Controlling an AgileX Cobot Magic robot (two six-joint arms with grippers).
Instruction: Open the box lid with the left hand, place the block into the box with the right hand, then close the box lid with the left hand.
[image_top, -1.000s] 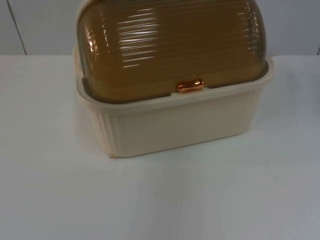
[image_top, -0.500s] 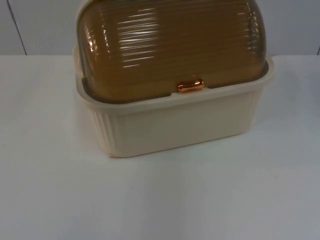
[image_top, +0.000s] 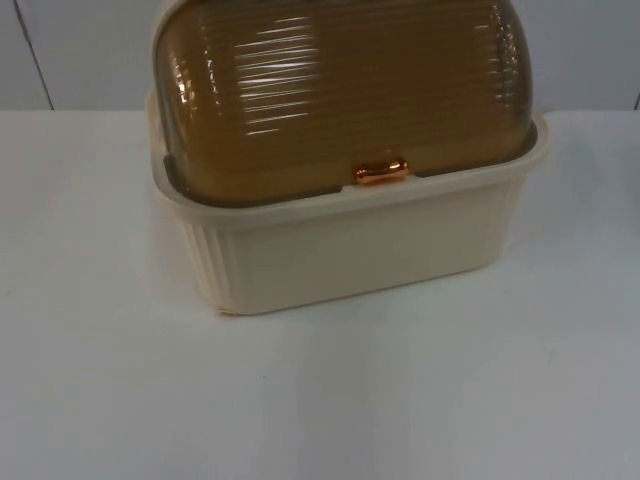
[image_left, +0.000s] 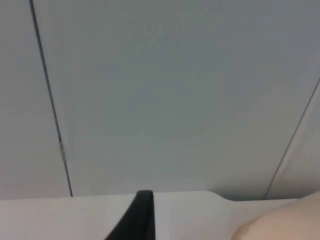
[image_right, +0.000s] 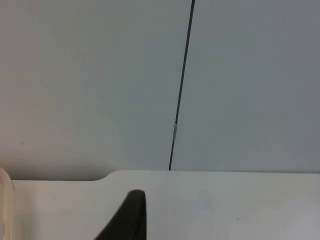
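Top view: a cream box (image_top: 350, 250) with ribbed walls sits on the white surface (image_top: 400, 400), its back toward the grey partition wall (image_top: 80, 50). Its amber, ridged lid (image_top: 340, 90) is down over the box, and a small copper-coloured handle (image_top: 381, 171) sits at the lid's front edge, just above the box's rim.

Left wrist view: one black fingertip of the left claw (image_left: 140, 215) stands over the white surface (image_left: 75, 215), pointing toward the partition wall (image_left: 165, 100). A pale cream curved edge, seemingly part of the box (image_left: 280, 225), lies off to one side of this claw, apart from the fingertip and not touched by it. Whether this claw is released or clenched cannot be told.

Right wrist view: one black fingertip of the right claw (image_right: 127, 215) stands over the surface (image_right: 225, 205), facing the partition wall (image_right: 100, 85). A sliver of the cream box (image_right: 5, 205) lies well to the side of this claw, apart from it. Its state cannot be told either.
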